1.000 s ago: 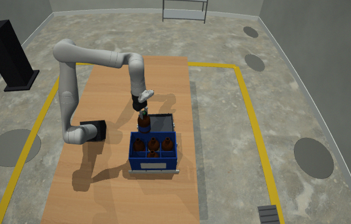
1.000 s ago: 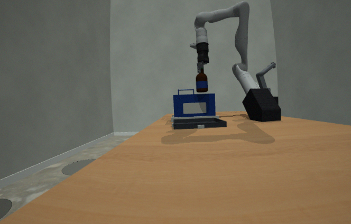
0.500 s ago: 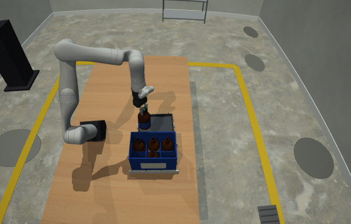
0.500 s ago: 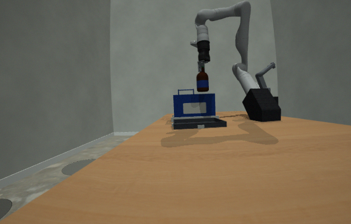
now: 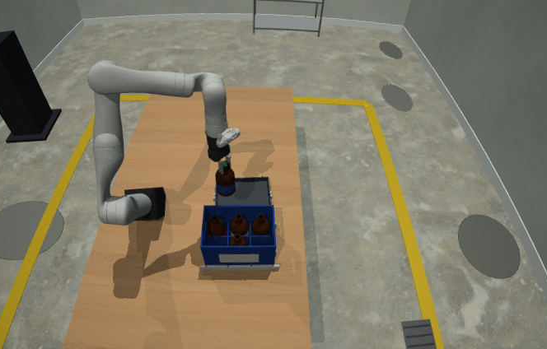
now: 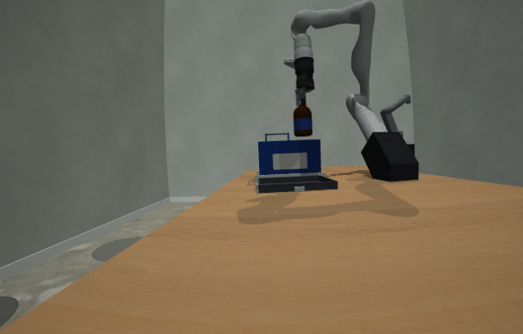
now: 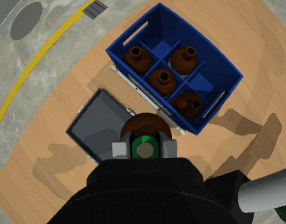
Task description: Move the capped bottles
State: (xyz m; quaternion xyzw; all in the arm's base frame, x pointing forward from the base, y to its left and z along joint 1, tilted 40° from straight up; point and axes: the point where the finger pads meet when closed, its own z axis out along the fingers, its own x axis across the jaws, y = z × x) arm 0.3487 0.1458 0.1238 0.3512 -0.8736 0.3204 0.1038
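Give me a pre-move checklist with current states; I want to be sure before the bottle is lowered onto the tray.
1. End effector shut on the capped bottle at the neck: ok.
2. Bottle hangs upright: ok.
3. Bottle lifted above the blue crate rim: ok.
4. Bottle centred over the tray: not ok, it hangs over the tray's edge.
5. Tray has no bottles in the way: ok.
6. Remaining four crate bottles uncapped: cannot tell.

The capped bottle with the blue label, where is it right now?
The capped bottle hangs upright from the gripper, held by its neck, in the air. In the top view it is over the tray's left edge, just beyond the blue crate.
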